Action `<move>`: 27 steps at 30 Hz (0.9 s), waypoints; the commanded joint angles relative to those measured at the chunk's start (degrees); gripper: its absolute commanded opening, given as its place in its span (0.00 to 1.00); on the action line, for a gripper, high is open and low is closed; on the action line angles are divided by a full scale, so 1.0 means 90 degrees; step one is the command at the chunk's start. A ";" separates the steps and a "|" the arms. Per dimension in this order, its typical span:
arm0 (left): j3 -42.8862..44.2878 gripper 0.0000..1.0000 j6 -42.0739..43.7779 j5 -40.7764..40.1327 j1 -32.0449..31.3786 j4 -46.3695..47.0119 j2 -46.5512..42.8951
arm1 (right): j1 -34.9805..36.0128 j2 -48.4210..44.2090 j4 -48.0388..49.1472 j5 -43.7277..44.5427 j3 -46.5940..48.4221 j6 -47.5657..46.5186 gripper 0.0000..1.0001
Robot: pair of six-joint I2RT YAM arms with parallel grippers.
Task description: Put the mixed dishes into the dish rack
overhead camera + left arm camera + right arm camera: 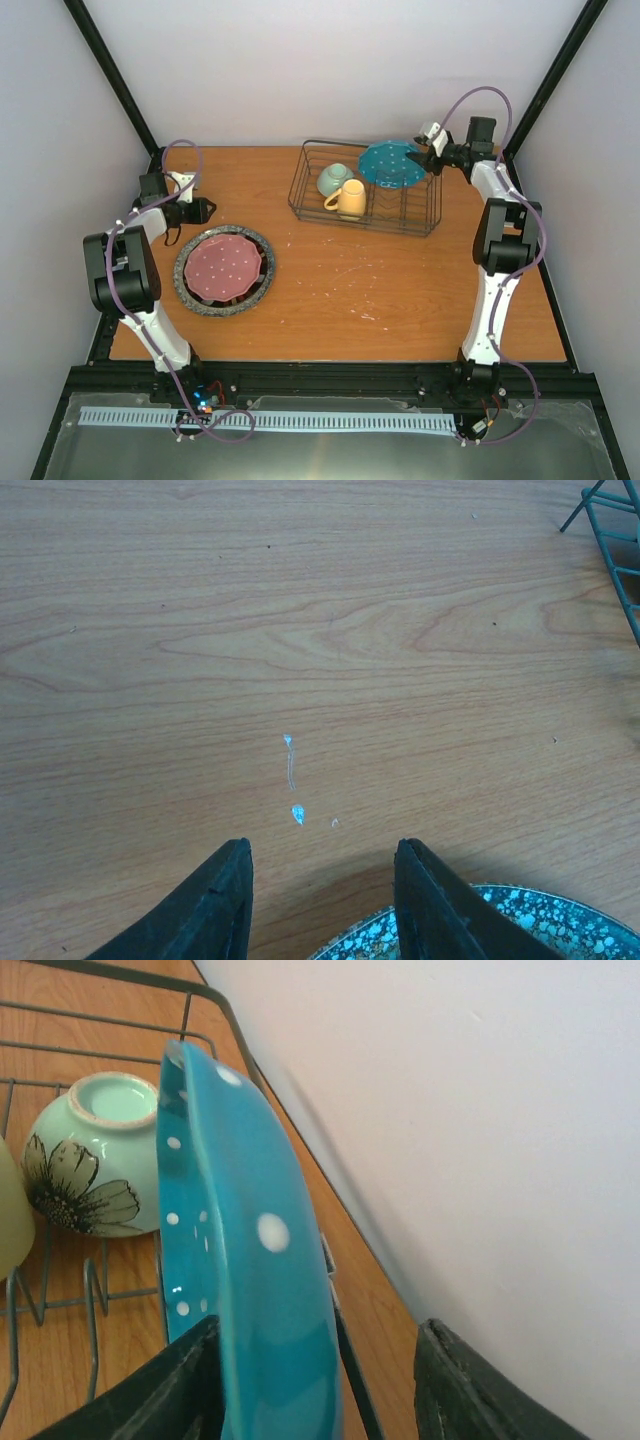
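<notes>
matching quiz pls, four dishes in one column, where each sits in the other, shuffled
1 yellow mug
2 pale green bowl
3 teal plate
4 pink plate

a on the grey speckled plate
b base up in the dish rack
c on edge inside the open right gripper
d in the rack beside the bowl

Pairs: 1-d, 2-b, 3-c, 4-a

A robotics lab's test cell: the left arm (125, 275) and the right arm (500, 250), slim machines trailing purple cables (184, 146), stand bolted to a black metal rail (330, 378) at the near edge of a wood-grain table (400, 300). Plain white panels (340, 70) and black corner struts (108, 70) box the table in on three sides. A wire dish rack (400, 222) holding crockery stands on it, one of the few kitchen pieces in a bare rig.
</notes>
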 commanded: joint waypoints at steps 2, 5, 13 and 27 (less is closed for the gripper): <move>0.0395 0.40 0.0080 0.0052 0.0029 -0.0206 -0.0223 | -0.0011 -0.0318 0.0726 -0.0117 -0.0319 0.0568 0.54; 0.0411 0.40 0.0102 -0.0010 0.0044 -0.0281 -0.0338 | -0.0022 -0.0388 0.1235 -0.0515 -0.0383 0.1218 0.59; 0.0635 0.42 -0.0200 0.0469 0.0687 -0.1051 -0.0381 | -0.0031 -0.0636 0.3004 -0.1837 -0.1079 0.2676 0.68; 0.0820 0.35 0.0093 -0.0062 0.0975 -0.2613 0.0304 | 0.0356 -0.1325 0.9413 -0.1021 -0.4351 0.6828 0.61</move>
